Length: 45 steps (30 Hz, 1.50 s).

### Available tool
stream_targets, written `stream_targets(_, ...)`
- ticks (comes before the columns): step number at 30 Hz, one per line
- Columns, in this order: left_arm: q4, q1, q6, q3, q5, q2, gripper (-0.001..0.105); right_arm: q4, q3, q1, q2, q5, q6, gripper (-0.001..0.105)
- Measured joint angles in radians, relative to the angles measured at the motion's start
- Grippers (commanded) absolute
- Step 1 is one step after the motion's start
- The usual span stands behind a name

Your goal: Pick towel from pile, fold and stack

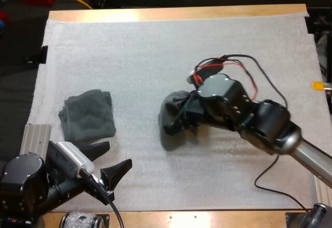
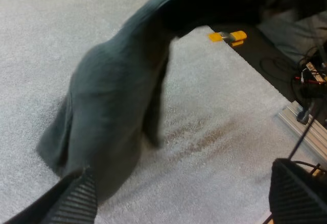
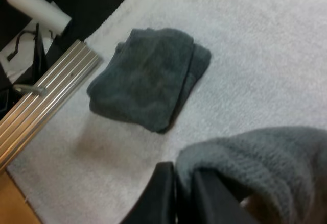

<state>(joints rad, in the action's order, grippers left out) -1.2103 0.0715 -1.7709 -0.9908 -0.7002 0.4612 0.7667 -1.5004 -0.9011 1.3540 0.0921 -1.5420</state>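
At the near left corner of the wooden bench (image 1: 176, 13), the robot's left hand (image 1: 118, 154) hovers high over the white foam mat (image 1: 155, 46), its two black fingers (image 2: 76, 201) spread wide apart and gripping nothing. Just beyond it, toward the mat's left edge, lies a dark grey-green folded towel (image 1: 88, 115), a flat, squarish bundle resting on the mat, apart from both hands. A ribbed aluminium rail (image 1: 35, 137) runs along the bench edge beside it.

Near the middle of the mat hangs a second cloth, a crumpled towel (image 1: 171, 116) of the same dark grey-green. The right hand (image 1: 182, 120) has it by its upper part, black fingers (image 3: 163, 193) clenched tight on a bunched fold. From the left wrist view, this crumpled towel (image 2: 112, 112) droops in a long limp shape, its lower end down at the mat. From the right wrist view the folded towel (image 3: 148, 78) sits well clear of the bunched cloth (image 3: 265, 157), near the rail (image 3: 46, 96).
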Motion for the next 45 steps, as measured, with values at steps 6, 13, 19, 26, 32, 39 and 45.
stream_targets(6,0.0,0.0,0.0,0.0,0.0,0.0,0.069,-0.01,0.0,0.0,0.023,-0.001,0.001,0.002)
stream_targets(13,0.0,0.0,0.0,0.0,0.0,0.0,0.069,0.09,-0.001,0.0,0.101,-0.125,-0.102,0.002)
stream_targets(19,0.0,0.0,0.0,0.0,0.0,0.0,0.069,0.134,-0.001,0.011,0.2,-0.253,-0.158,0.002)
stream_targets(26,0.0,0.0,0.0,0.0,0.0,0.0,0.069,0.143,-0.001,0.119,0.251,-0.355,-0.163,0.002)
stream_targets(32,0.0,0.0,0.0,0.0,0.0,0.0,0.069,0.186,0.004,0.243,0.251,-0.373,-0.163,0.002)
stream_targets(39,0.0,0.0,0.0,0.0,0.0,0.0,0.069,0.222,0.119,0.301,0.249,-0.386,-0.178,0.002)
stream_targets(45,0.0,0.0,0.0,0.0,-0.001,0.0,0.069,0.227,0.259,0.309,0.249,-0.396,-0.178,0.002)
